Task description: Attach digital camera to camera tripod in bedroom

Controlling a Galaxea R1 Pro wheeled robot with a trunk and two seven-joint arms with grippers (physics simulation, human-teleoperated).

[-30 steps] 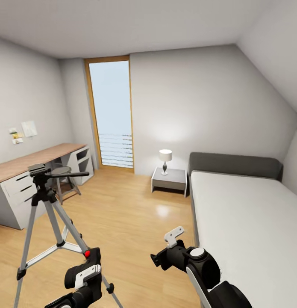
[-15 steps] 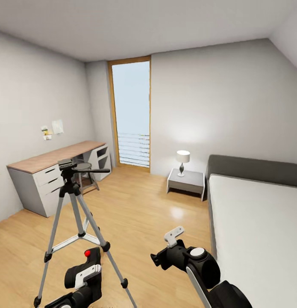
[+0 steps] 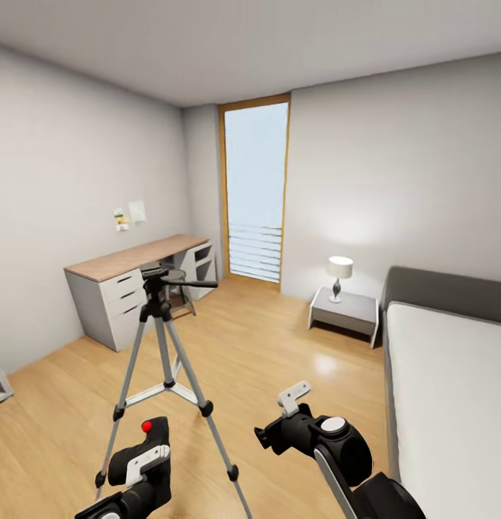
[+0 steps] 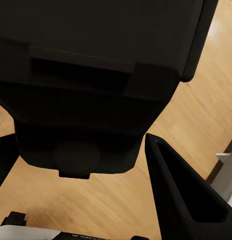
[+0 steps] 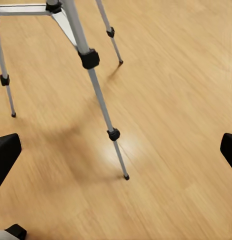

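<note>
The wood-topped desk is seen at far left, the camera tripod stood on the floor beside it, the digital camera clenched in left gripper jaws, right gripper jaws spread w/ nothing held.

Floor: light wood planks, semi-gloss, with a soft lamp reflection centre frame. Camera tripod: silver brushed-looking metal legs, matt black plastic joints, feet and head; same finish in the right wrist view. Digital camera, lower left: matt black plastic body, glossy red button; dark and smooth up close. Table, left: matt wood top, smooth white drawer fronts. Bed: plain matt white cloth, grey padded headboard. Walls: flat pale grey paint.
</note>
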